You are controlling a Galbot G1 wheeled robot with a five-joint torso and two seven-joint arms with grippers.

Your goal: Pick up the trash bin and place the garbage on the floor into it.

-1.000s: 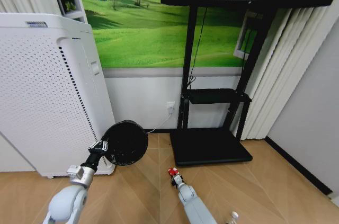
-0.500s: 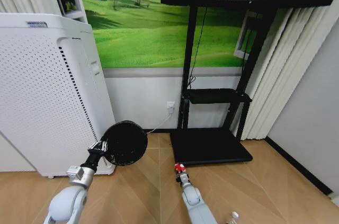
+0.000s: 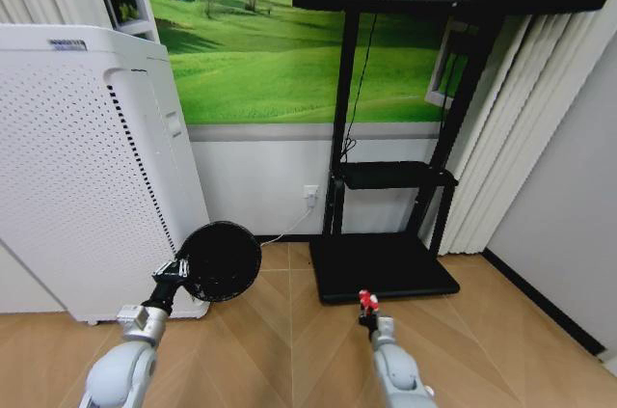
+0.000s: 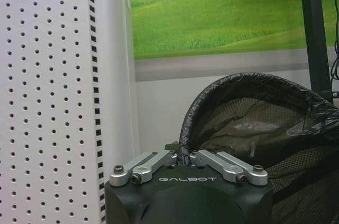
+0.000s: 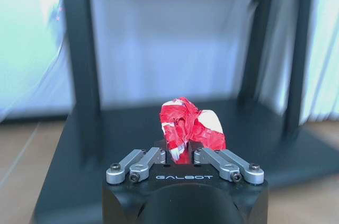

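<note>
Black mesh, the small round trash bin hangs tipped on its side beside the white perforated cabinet, its bag-lined rim pinched in the closed left gripper. The right gripper is clamped on a crumpled red-and-white wrapper, held above the wooden floor just before the black stand base.

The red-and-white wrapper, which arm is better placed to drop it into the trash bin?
The right. Its pincer is shut on the red-and-white wrapper, raised off the floor. The left pincer is taken up gripping the trash bin by its rim, beside the white cabinet.
</note>
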